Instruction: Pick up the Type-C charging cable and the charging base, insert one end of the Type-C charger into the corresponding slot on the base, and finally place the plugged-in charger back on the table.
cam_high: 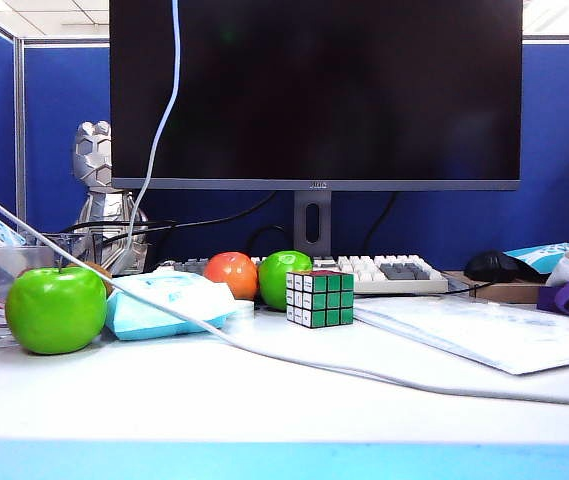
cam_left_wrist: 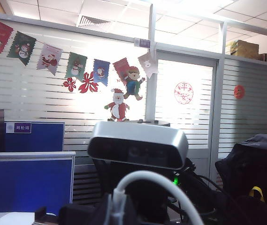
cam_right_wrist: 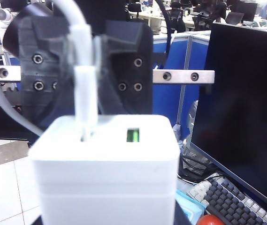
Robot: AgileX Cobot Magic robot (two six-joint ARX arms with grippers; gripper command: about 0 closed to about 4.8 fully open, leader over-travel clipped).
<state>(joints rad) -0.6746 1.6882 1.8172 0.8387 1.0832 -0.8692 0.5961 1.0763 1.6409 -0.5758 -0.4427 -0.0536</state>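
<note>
Gripped in our right gripper (cam_right_wrist: 106,206), the charging base (cam_right_wrist: 106,173) sits up in the air beside the monitor (cam_right_wrist: 246,103). Our left gripper (cam_right_wrist: 93,56) pinches the plug of the Type-C charging cable (cam_right_wrist: 84,89), which stands in the base's slot. From there the cable trails down across the table (cam_high: 264,400), past the Rubik's cube (cam_high: 319,298) and green apple (cam_high: 56,308).

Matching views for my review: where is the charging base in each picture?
Exterior: base and both grippers absent.
Left wrist: absent.
Right wrist: base low centre, held by the right gripper, hidden beneath; left gripper above, pinching the cable.
Shared landmark: monitor, exterior and right wrist.
</note>
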